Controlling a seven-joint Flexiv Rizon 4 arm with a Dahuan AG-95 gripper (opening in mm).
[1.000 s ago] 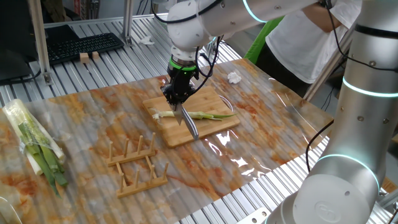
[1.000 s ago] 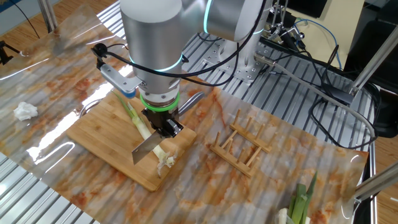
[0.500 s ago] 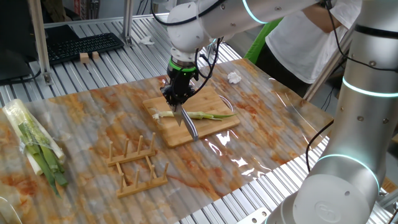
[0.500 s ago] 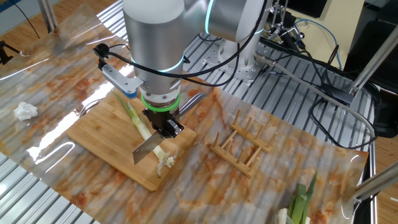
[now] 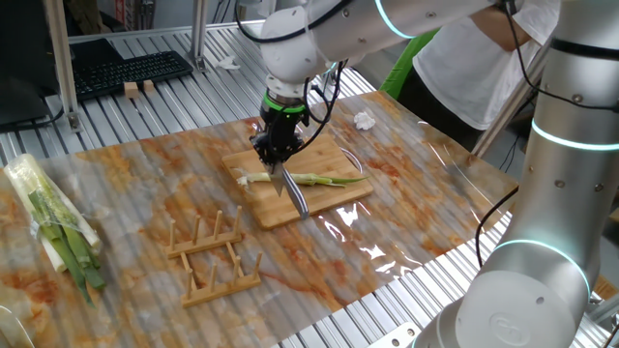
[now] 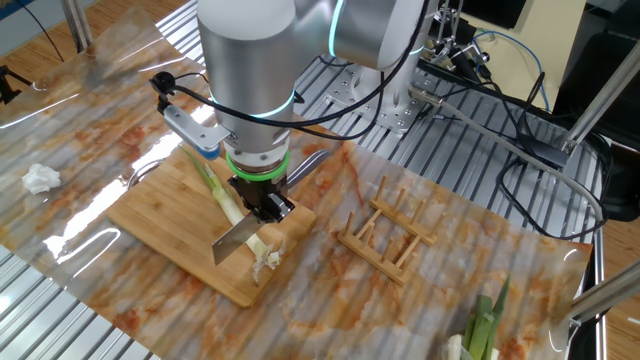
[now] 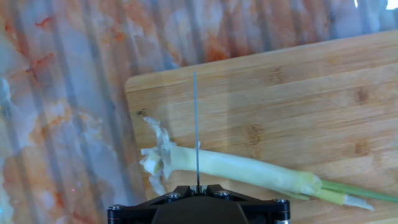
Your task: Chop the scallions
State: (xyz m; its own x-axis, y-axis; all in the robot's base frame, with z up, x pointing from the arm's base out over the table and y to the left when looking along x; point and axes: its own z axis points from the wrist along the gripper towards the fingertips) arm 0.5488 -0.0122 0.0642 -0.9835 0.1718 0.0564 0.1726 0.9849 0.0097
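A long scallion (image 5: 317, 179) lies across the wooden board (image 5: 334, 198), white at the root end and pale green at the other. My gripper (image 5: 276, 152) stands over its white end, shut on a knife whose handle (image 5: 294, 194) points toward the front of the board. In the other fixed view the blade (image 6: 238, 240) hangs just above the stalk (image 6: 222, 195), close to the frayed root end (image 6: 266, 258). The hand view looks down the blade's thin edge (image 7: 195, 124), which crosses the scallion (image 7: 236, 169) near its root. Whether the edge touches the stalk I cannot tell.
A wooden slotted rack (image 5: 213, 253) stands in front of the board. A plastic-wrapped bundle of green stalks (image 5: 58, 227) lies at the far left. A crumpled white paper (image 5: 364, 121) sits behind the board. A person (image 5: 484, 58) stands at the back right.
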